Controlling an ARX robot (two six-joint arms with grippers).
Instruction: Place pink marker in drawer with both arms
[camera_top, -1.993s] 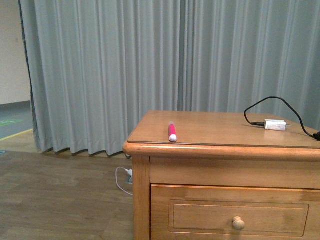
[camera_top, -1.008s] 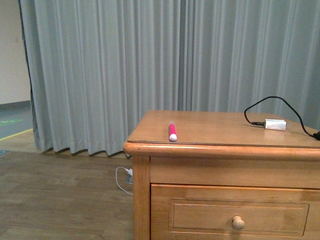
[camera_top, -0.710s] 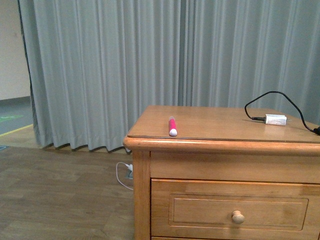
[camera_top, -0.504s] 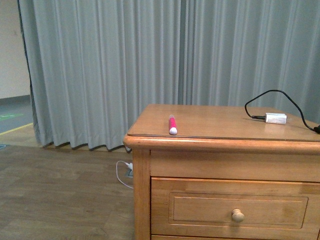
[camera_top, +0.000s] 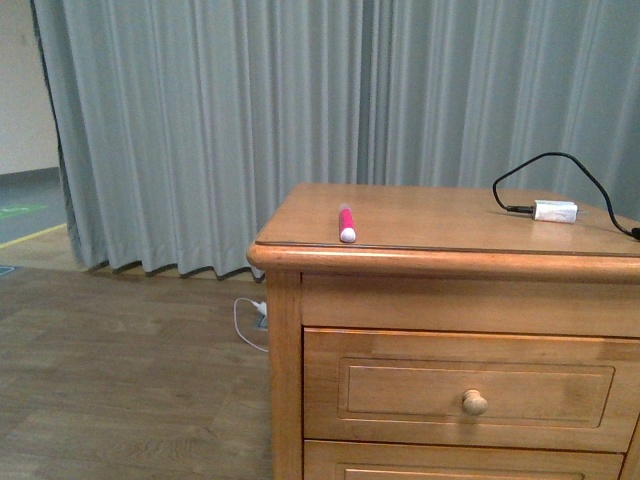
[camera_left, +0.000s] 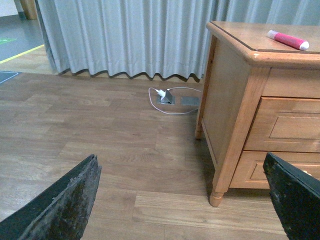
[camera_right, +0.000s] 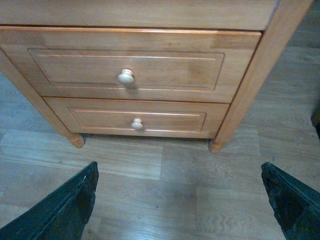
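Pink marker (camera_top: 346, 223): one. Upper drawer (camera_top: 400, 392), lower drawer (camera_right: 165, 120): two.

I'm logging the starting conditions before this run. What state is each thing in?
upper drawer: shut.
lower drawer: shut.
pink marker: lying flat on the dresser top, not held.
white adapter: lying on the dresser top, black cable attached.
curtain: drawn closed.
left gripper: open, empty.
right gripper: open, empty.
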